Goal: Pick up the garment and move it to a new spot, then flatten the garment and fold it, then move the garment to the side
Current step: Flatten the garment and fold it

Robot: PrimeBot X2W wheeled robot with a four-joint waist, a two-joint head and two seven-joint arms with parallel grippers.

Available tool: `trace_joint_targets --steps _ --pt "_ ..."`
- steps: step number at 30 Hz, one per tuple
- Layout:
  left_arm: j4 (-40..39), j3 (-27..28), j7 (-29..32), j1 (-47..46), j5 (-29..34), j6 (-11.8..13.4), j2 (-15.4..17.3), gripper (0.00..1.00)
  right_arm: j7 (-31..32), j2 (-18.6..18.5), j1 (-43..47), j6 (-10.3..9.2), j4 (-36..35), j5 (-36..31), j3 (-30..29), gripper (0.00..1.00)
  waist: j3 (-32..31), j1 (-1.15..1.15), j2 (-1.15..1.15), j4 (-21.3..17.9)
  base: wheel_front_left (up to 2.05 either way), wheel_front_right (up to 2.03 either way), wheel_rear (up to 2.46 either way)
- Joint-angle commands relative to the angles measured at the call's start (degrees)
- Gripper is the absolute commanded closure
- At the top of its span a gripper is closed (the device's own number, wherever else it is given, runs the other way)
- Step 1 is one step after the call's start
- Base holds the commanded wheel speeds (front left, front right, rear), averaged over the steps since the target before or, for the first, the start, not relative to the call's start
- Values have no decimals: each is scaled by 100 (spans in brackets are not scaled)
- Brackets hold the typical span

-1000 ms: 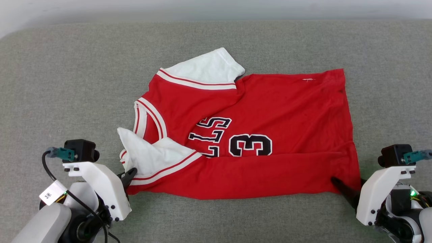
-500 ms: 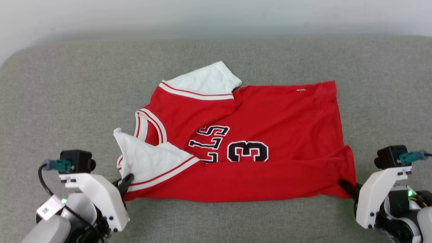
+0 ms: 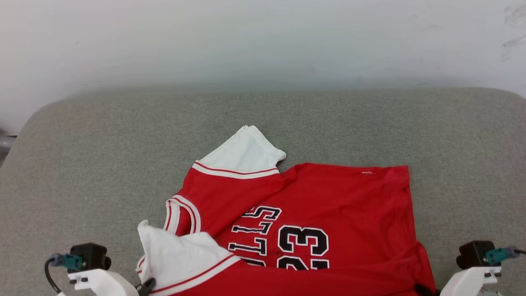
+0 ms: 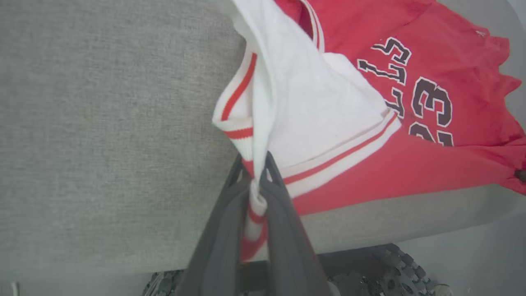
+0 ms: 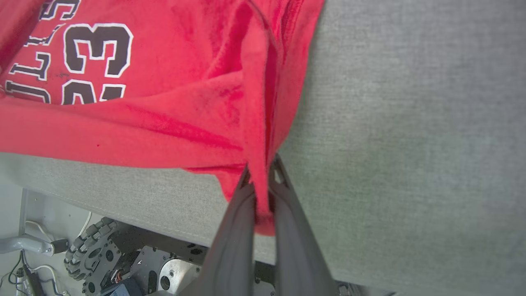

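Note:
The garment, a red jersey with white sleeves and black "23" lettering, lies spread on the grey table, its near edge folded over itself. My left gripper sits at the garment's near left corner. In the left wrist view the left gripper is shut on the striped trim of the white sleeve. My right gripper is at the near right corner. In the right wrist view the right gripper is shut on the bunched red hem of the garment.
The grey padded table stretches wide to both sides and behind the jersey, ending at a white wall. Its front edge lies just below both grippers, with my wheeled base under it.
The right gripper has shut on the hem corner. The camera has tilted up, so the whole picture has slid down. More of the "23" shows as the near fold shifts.

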Motion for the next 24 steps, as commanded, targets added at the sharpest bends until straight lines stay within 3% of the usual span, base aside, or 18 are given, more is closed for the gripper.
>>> trace_joint_targets --steps 1,5,6,7,8,9,10,16,24 --pt "38 33 3 86 -55 18 -42 100 1 51 99 -9 -21 -41 -51 100 4 1 -1 -5 0 0 0" --pt "307 -12 -126 135 -169 -103 -264 100 -155 279 265 -9 95 -135 -197 100 63 1 -1 6 0 0 0" --pt "406 -15 -164 87 -149 -118 -303 100 -198 315 280 -9 163 -185 -223 72 81 1 -1 11 0 0 0" --pt "509 -41 -193 37 -142 -161 -368 100 -260 382 280 -9 226 -179 -225 9 102 1 -1 17 0 0 0" --pt "622 -52 -233 -18 -168 -201 -455 98 -341 445 261 -8 275 -155 -229 0 116 1 -1 23 0 0 0" --pt "739 -64 -278 -68 -145 -232 -498 45 -442 454 245 -8 314 -177 -233 0 126 1 -1 29 0 0 0" --pt "832 -74 -322 -106 -137 -272 -545 0 -530 453 241 -8 358 -213 -209 0 136 1 -1 32 0 0 0" --pt "1124 -44 -628 -354 16 -425 -648 0 -1525 480 79 -8 178 -330 -132 0 150 1 -1 29 0 0 0" --pt "963 162 -1543 -925 644 -467 -648 0 -3131 620 -279 -7 -380 -910 -327 0 244 1 -1 -41 0 0 0"
